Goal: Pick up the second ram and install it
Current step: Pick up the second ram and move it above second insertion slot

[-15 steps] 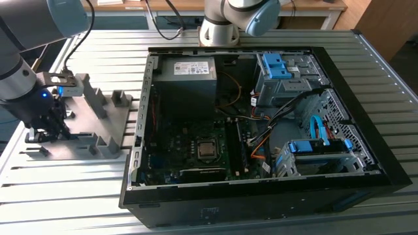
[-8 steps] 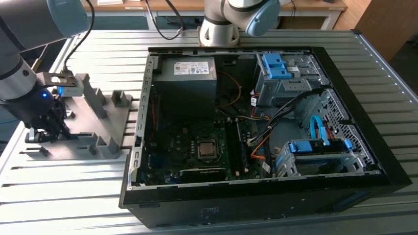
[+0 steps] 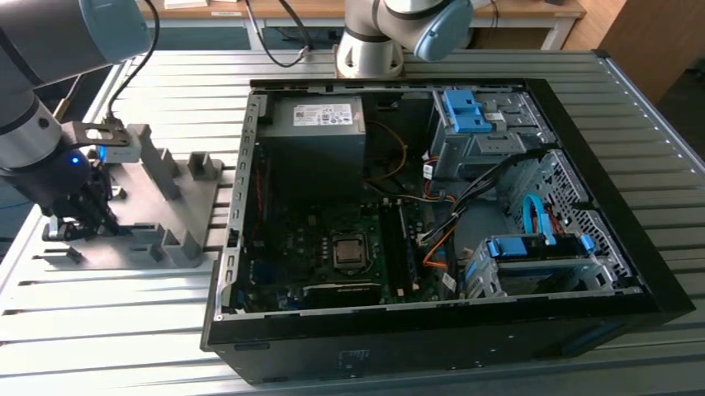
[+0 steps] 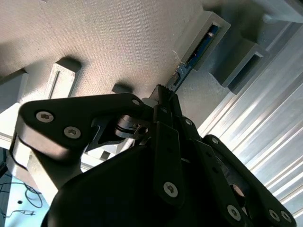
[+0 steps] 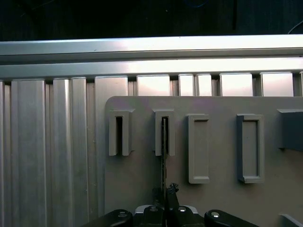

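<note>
Standing on edge in 1 slotted post of the matte grey holder (image 5: 142, 165), the thin blue-green second ram (image 4: 201, 45) is pinched between the black gripper's (image 4: 165, 94) closed fingers; around them lie a ribbed aluminium table (image 3: 111, 330) and an open computer case (image 3: 441, 351).

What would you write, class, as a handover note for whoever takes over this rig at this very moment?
Pincer: shut on the second ram, down at the grey holder block beside the open computer case.
Ram: on edge, one end in a holder slot; not lifted out.
Done: the grasp.
Left: ram not yet out of the holder, nor seated in the motherboard slots.
</note>
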### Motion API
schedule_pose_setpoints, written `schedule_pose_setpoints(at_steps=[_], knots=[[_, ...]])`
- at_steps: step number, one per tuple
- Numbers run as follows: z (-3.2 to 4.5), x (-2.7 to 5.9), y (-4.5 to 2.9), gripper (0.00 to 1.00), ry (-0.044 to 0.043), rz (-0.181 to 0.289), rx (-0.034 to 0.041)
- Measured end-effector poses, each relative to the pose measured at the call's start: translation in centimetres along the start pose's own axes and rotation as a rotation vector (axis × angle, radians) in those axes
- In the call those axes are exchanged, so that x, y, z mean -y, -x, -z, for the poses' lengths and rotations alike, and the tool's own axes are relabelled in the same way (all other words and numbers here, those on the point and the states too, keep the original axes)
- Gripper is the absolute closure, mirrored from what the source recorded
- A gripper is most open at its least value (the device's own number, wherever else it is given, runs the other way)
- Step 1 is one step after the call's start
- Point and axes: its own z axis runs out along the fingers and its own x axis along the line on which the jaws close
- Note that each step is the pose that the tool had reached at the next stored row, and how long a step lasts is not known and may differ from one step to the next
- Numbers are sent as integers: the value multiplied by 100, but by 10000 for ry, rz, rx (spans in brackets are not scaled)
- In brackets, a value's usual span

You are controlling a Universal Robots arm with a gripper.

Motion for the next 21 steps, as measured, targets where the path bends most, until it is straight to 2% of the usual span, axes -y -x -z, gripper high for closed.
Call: schedule_pose_setpoints(at_steps=[4, 11, 13, 21], knots=[[44, 0, 1, 86, -1, 0, 1], [217, -2, 4, 86, 0, 0, 0], [299, -2, 6, 86, -1, 0, 0], [451, -4, 9, 86, -1, 0, 1]])
